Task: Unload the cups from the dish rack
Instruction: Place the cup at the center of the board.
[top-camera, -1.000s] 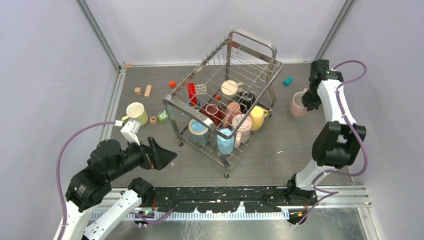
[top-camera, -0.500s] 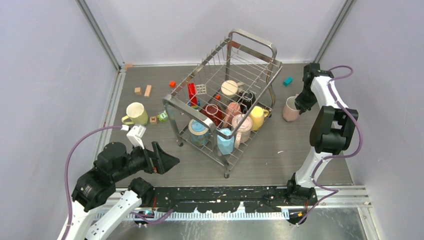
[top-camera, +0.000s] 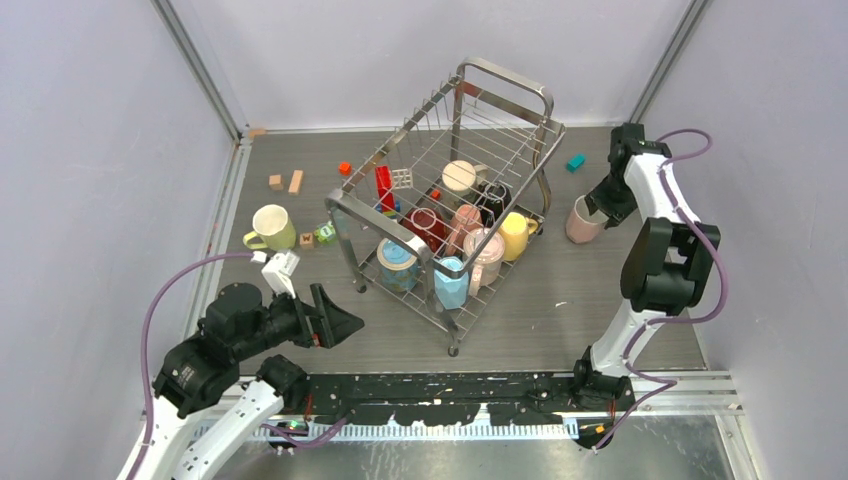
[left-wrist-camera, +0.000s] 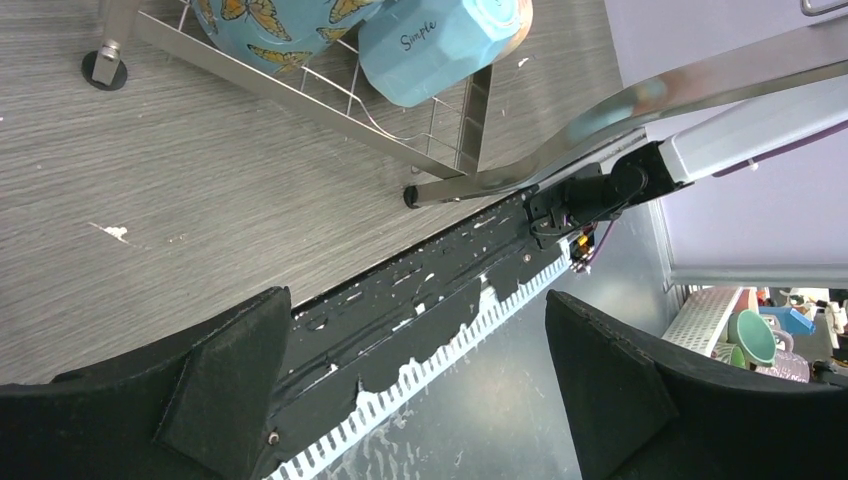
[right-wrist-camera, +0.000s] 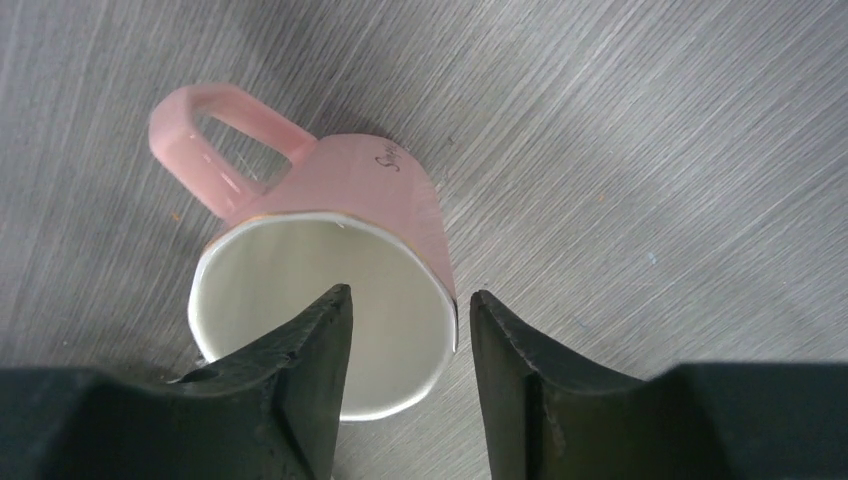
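The dish rack, a tall silver wire basket, stands mid-table holding several cups, among them a yellow one, a light blue one and a dark red one. To the rack's right a pink mug rests on the table. My right gripper is over it. In the right wrist view the jaws stand open astride the mug's rim, one finger inside and one outside, with gaps on both sides. My left gripper is open and holds nothing, front-left of the rack. A yellow-green mug sits at the left.
Small toy blocks lie about: wooden ones, an orange one, a green one and a teal one. A red block stands inside the rack. The left wrist view shows the rack's foot and the table's front rail.
My right gripper carried the pink mug down and left toward the rack, then opened off its rim. My left arm crept a little to the right, still open.
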